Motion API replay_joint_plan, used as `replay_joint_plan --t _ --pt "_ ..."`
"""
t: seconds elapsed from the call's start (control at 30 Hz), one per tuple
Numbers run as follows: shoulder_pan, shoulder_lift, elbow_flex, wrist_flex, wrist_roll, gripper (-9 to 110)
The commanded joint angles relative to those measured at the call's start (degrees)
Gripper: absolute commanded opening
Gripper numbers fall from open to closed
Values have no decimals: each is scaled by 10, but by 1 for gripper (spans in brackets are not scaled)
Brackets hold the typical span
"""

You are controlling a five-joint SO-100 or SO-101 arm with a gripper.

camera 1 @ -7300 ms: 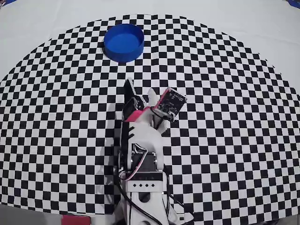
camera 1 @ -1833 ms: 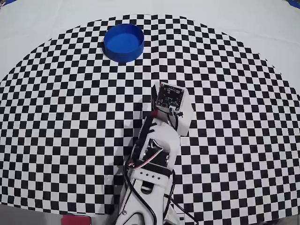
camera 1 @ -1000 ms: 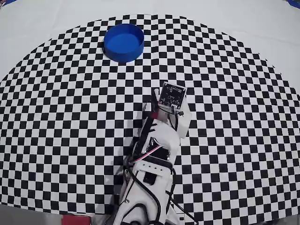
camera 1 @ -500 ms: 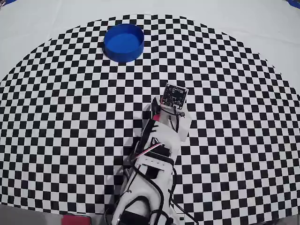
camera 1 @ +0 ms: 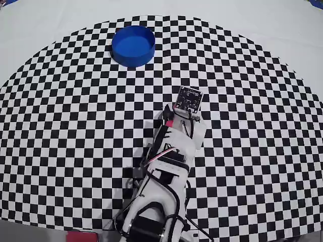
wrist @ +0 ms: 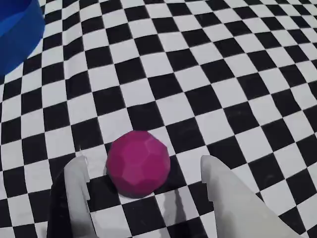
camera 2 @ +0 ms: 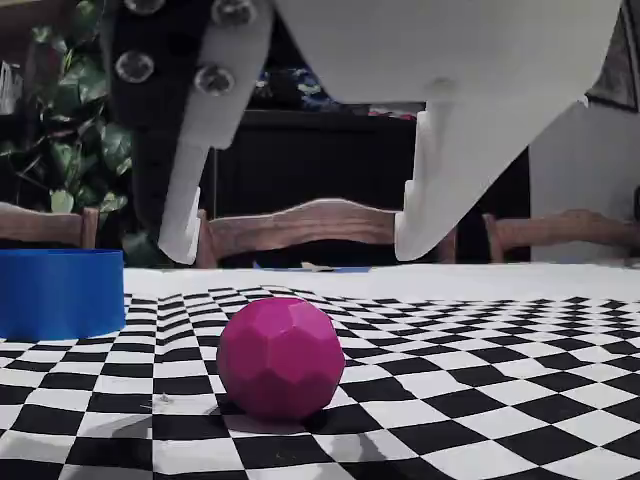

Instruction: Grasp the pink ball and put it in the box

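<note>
Magenta-pink, faceted and matte: the pink ball, lying on a black-and-white checkered mat. Bright plain blue: the box, near the far edge of the mat in the overhead view. Pale grey-white cloth beyond the mat's curved border. White plastic for the gripper fingers, black on the side of one, above the ball in the fixed view. White arm with black servo blocks, red-pink trim and a dark circuit board over the mat. Behind the mat in the fixed view, brown wooden chair backs and green foliage.
</note>
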Motion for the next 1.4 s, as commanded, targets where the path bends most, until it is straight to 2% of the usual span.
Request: replay_joint_plan --t 0.0,1.37 --pt "5 -5 -26 -10 7 26" --pt "2 -158 -103 -10 8 26"
